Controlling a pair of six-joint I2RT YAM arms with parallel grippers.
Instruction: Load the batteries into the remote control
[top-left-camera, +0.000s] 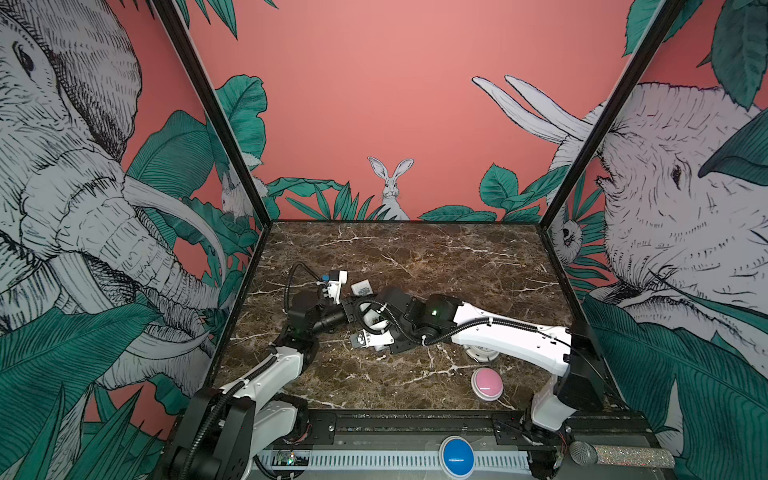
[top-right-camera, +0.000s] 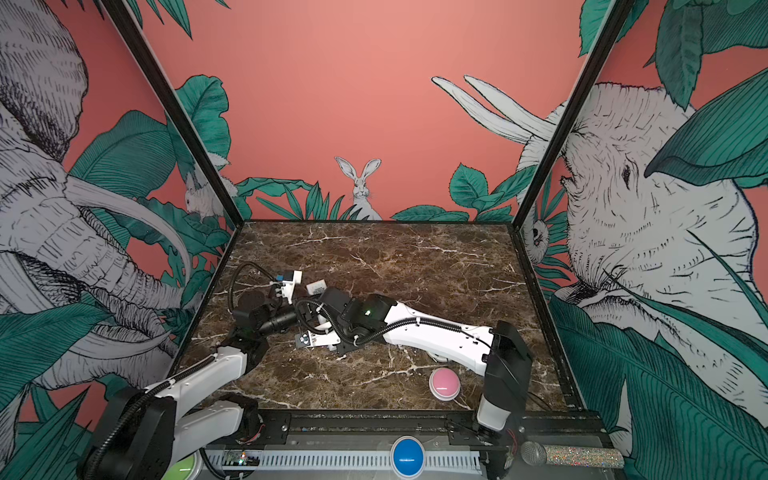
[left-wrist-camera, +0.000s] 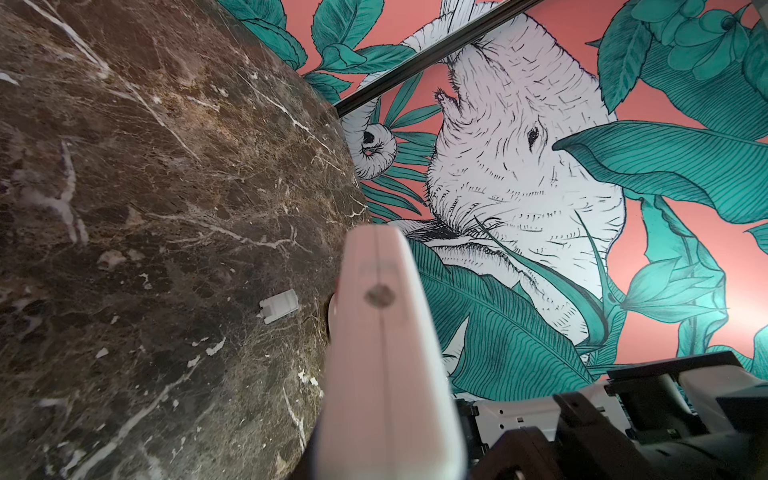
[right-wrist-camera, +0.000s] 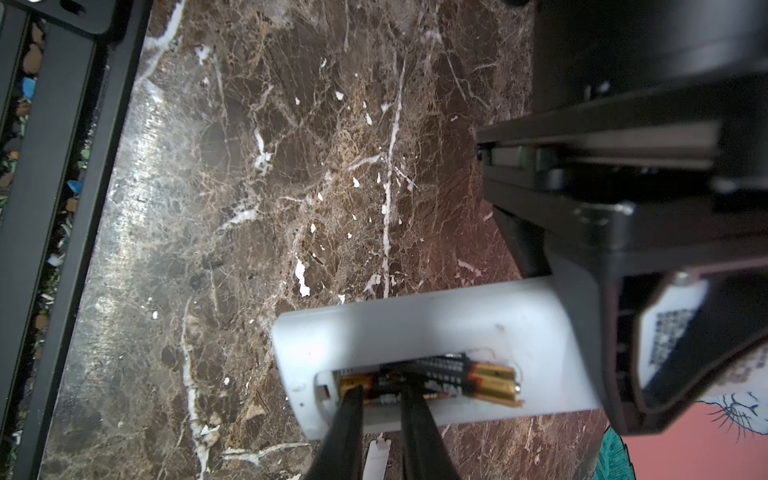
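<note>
Nearest, the right gripper had its fingers narrowly apart, tips down in the open compartment. Whether they pinched a battery could not be told. Just beyond, the batteries lay in the remote control, one gold end riding above the rim. Farther on, the left gripper was clamped on that body's end, holding it over the table. A skewed push could spring the raised battery out or twist the remote control in its grip.
</note>
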